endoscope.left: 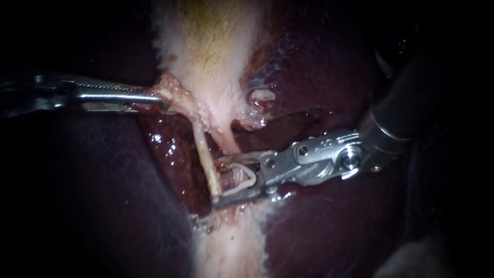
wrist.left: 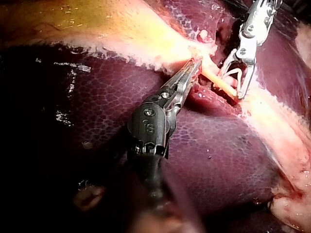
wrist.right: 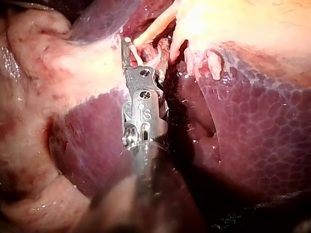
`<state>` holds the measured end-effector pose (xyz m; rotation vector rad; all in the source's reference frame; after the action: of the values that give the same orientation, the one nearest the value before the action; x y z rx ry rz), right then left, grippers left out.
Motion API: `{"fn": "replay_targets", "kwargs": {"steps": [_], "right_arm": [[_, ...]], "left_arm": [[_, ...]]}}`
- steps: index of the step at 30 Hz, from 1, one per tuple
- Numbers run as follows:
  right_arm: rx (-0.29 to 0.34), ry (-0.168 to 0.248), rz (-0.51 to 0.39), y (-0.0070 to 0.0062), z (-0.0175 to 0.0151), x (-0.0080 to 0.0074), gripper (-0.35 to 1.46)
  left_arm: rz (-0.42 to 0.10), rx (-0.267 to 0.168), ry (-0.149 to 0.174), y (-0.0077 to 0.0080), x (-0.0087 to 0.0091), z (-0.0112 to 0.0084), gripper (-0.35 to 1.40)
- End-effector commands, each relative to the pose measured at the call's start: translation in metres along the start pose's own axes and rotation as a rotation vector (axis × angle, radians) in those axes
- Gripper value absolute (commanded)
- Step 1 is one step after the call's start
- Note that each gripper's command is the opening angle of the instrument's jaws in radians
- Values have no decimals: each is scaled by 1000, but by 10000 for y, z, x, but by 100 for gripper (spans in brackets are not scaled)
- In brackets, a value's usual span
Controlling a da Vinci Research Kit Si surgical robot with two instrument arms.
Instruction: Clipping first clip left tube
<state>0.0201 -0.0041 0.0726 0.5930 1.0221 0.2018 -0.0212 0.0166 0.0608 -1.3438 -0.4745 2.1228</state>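
Pale left tube (endoscope.left: 206,154) runs over the liver (endoscope.left: 319,226), lying at the mouth of our right instrument (endoscope.left: 218,182), whose spread jaws carry an open white clip (endoscope.left: 252,176), not yet squeezed. Our left instrument (endoscope.left: 154,99) clamps the gallbladder (endoscope.left: 216,46) by its neck.

L instrument (endoscope.left: 154,100): shaft in from left, approx level, jaws clamped on pale tissue (endoscope.left: 172,91). R instrument (endoscope.left: 221,181): shaft in from upper right, wrist bent so jaws point left. Its jaws stand wide apart, both touching a white clip (endoscope.left: 251,177) seated btwn them.
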Motion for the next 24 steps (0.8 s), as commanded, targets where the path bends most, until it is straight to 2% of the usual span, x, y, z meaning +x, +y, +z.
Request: {"fn": "replay_targets", "kwargs": {"steps": [1,6,10,24], "right_arm": [[8,-4,0,1,3,0,50],[108,38,-25,1,16,1,50],[145,65,-28,-6,19,3,50],[288,149,-7,-47,24,19,48]], "left_arm": [[0,1,0,0,0,0,-35],[0,1,0,1,0,1,-35],[0,1,0,1,0,1,-35],[0,0,0,-2,-1,1,-35]]}}
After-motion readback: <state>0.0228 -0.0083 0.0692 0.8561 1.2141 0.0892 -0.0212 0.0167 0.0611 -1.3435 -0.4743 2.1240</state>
